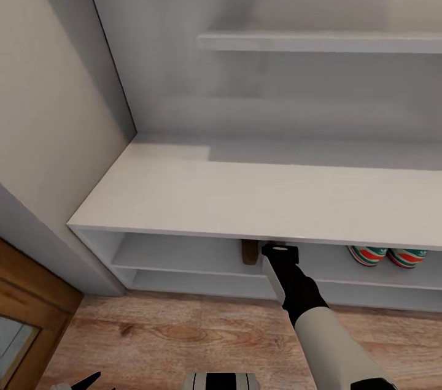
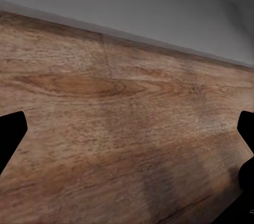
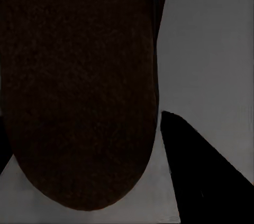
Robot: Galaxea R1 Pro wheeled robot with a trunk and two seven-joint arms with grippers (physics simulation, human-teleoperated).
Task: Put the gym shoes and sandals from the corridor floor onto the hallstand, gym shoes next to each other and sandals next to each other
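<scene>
The right arm reaches under the rack's (image 1: pixel 245 194) bench top, its gripper (image 1: pixel 265 251) hidden on the upper open shelf beside a brown sandal (image 1: pixel 248 252). At the wrist, the sandal's dark footbed (image 3: pixel 79 86) lies close by one finger (image 3: pixel 206 171); whether it is grasped, I cannot tell. Two sneakers (image 1: pixel 387 255) sit side by side on that shelf at 3 o'clock. The left gripper (image 2: pixel 127 150) hangs released over the floor (image 2: pixel 116 129).

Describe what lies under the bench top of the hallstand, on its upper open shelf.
Under the bench top, two gym shoes sit side by side at the right, heels outward. A brown sandal shows beside the right gripper. The bench top covers everything deeper in.
</scene>
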